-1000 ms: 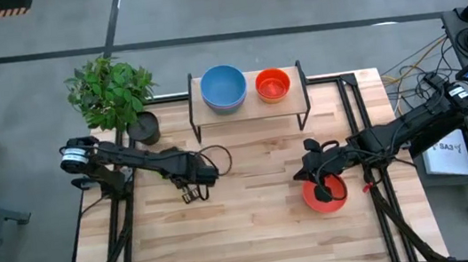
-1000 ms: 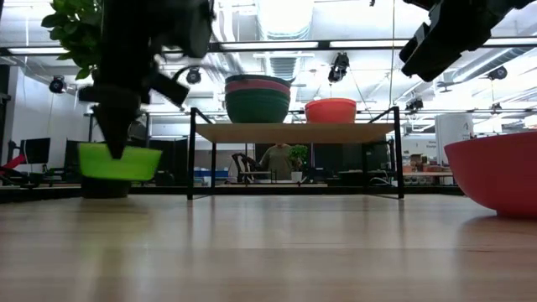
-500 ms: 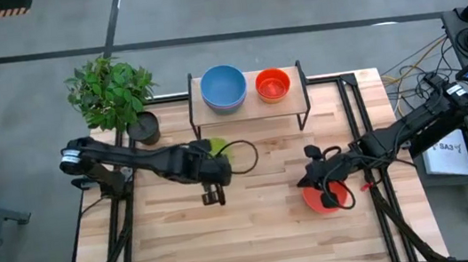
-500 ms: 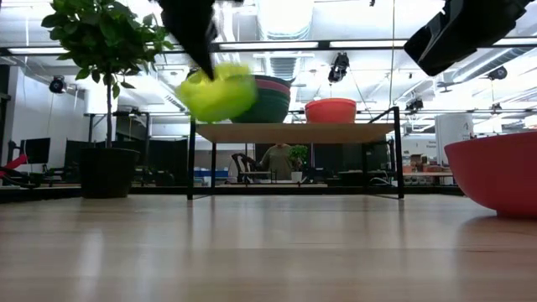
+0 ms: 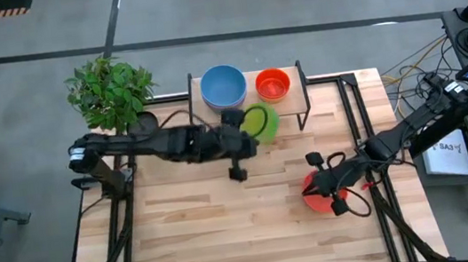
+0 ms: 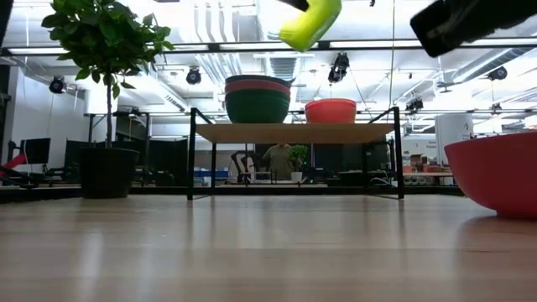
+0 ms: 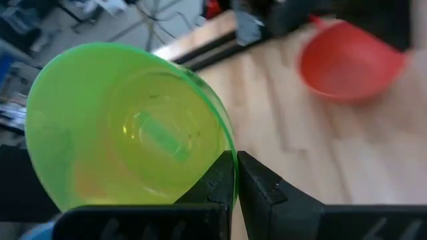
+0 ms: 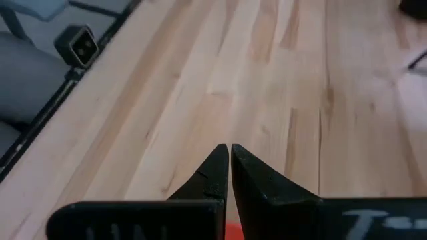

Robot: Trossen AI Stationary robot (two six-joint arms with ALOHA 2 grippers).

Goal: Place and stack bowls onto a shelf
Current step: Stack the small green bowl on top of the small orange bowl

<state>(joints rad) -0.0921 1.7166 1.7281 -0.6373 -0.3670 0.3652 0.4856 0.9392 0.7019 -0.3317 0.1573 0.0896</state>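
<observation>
Clearly the left gripper pinched the lime green bowl by its rim, tilted and aloft just short of the shelf at the bench's far edge, the orange bowl slightly right. The right gripper, closed, hovered at the red bowl near the right edge.

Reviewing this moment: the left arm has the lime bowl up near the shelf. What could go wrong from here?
1. The left end effector pinches the lime green bowl only by its rim, tilted in the air; it might slip or swing out.
2. The bowl is close to the shelf and the orange bowl; a low approach could knock them.
3. The right end effector is at the red bowl, which could tip when lifted.
</observation>
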